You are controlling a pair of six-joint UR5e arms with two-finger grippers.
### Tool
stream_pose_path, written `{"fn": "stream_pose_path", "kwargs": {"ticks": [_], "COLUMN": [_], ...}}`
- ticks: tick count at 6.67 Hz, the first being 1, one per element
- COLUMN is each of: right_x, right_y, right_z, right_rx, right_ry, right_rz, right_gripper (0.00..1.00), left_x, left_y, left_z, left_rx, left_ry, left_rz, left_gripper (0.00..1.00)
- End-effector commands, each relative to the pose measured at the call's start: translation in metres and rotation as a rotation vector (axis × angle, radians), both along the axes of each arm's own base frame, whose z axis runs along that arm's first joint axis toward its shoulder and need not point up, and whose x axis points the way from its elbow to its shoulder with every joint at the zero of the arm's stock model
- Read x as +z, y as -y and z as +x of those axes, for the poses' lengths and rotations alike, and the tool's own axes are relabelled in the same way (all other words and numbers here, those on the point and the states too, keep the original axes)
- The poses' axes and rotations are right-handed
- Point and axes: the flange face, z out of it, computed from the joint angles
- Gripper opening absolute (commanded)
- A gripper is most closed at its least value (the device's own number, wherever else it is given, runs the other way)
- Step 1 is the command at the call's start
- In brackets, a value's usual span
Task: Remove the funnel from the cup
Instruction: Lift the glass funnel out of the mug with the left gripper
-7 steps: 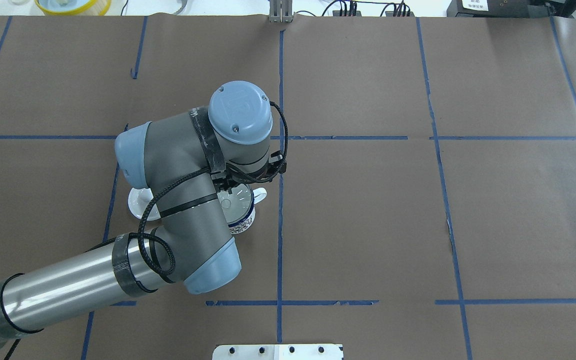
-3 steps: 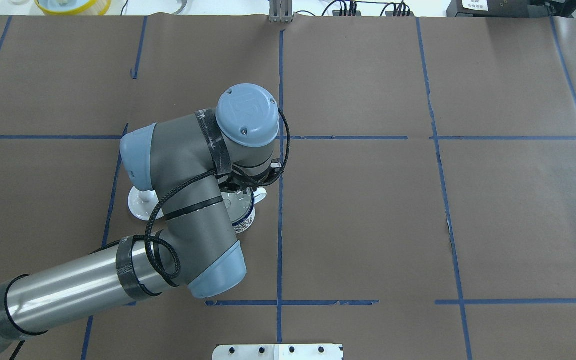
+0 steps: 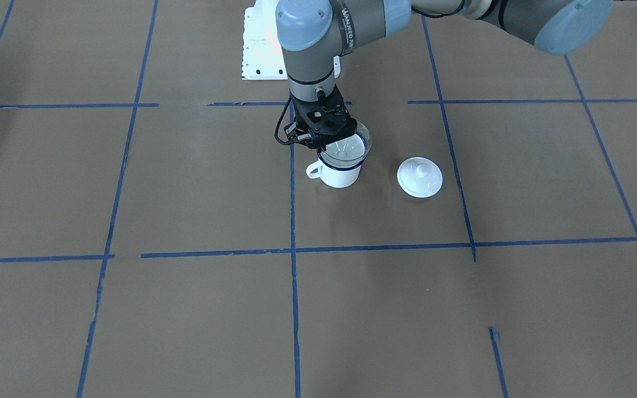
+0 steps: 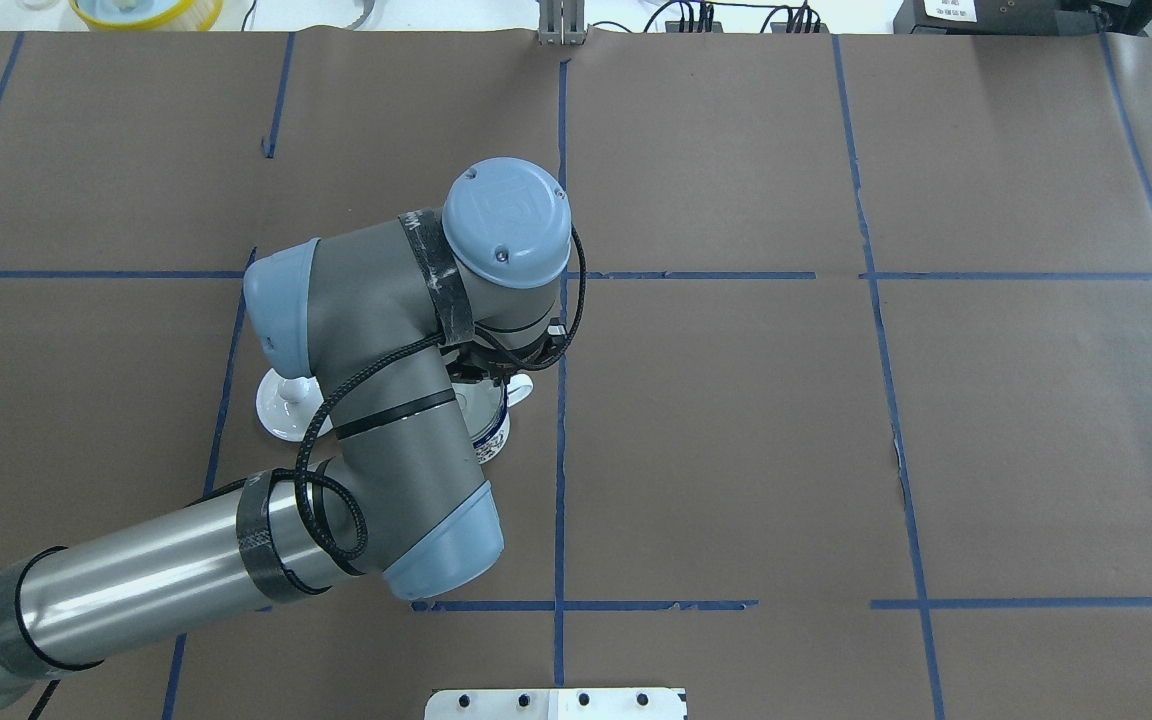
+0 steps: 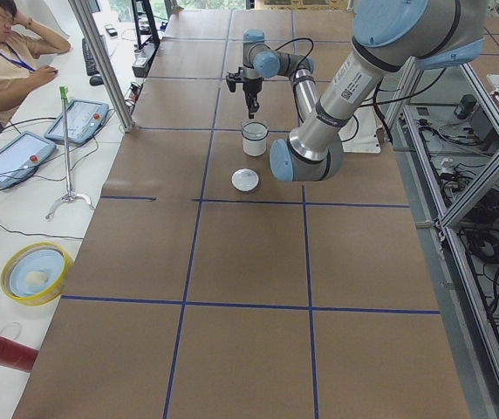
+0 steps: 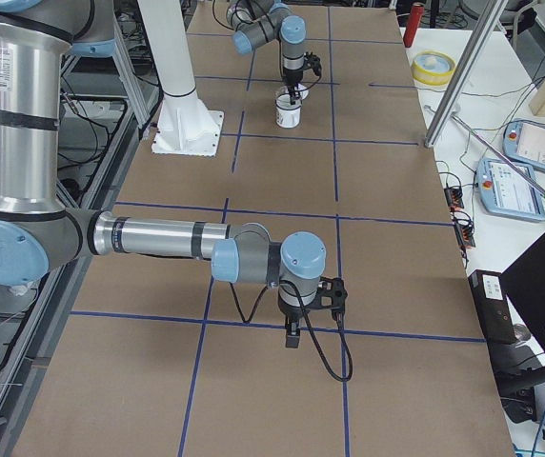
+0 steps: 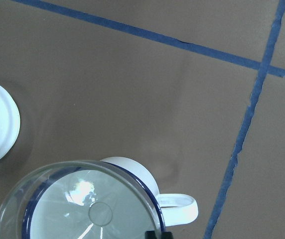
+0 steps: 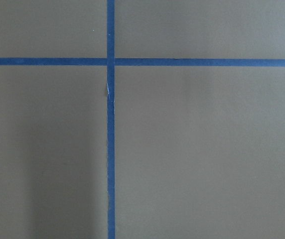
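Observation:
The white enamel cup with a dark blue rim stands near the table's middle; it also shows in the overhead view and the left wrist view. The clear funnel is over its mouth, its rim slightly above and offset from the blue rim; it also shows in the left wrist view. My left gripper points straight down and is shut on the funnel's rim on the handle side; it also shows in the left wrist view. My right gripper hangs over bare table far away; I cannot tell its state.
A round white lid with a knob lies on the table beside the cup; it also shows in the overhead view. Blue tape lines grid the brown table cover. A white mounting plate sits at the robot's base.
My left wrist dipped toward the cup, then rose and shifted slightly right. The cup and the lid stayed in place.

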Motion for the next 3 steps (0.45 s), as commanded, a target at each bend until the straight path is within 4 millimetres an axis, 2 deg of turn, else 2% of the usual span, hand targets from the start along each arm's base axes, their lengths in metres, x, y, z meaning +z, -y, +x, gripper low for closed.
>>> {"fn": "stream_pose_path", "kwargs": {"ticks": [1, 2, 3], "right_x": [0.000, 0.000, 0.000], "right_y": [0.000, 0.000, 0.000], "right_z": [0.000, 0.000, 0.000], "right_rx": [0.000, 0.000, 0.000], "right_ry": [0.000, 0.000, 0.000], "right_rz": [0.000, 0.000, 0.000], "right_gripper": [1.00, 1.00, 1.00], "left_x": [-0.034, -0.060, -0.076], "left_y": [-0.020, -0.002, 0.010], "left_z": [-0.052, -0.100, -0.146], "left_rx": [0.018, -0.050, -0.123], "left_ry": [-0.020, -0.064, -0.127], "left_rz": [0.037, 0.065, 0.090], "left_gripper": [0.00, 0.00, 0.00]}}
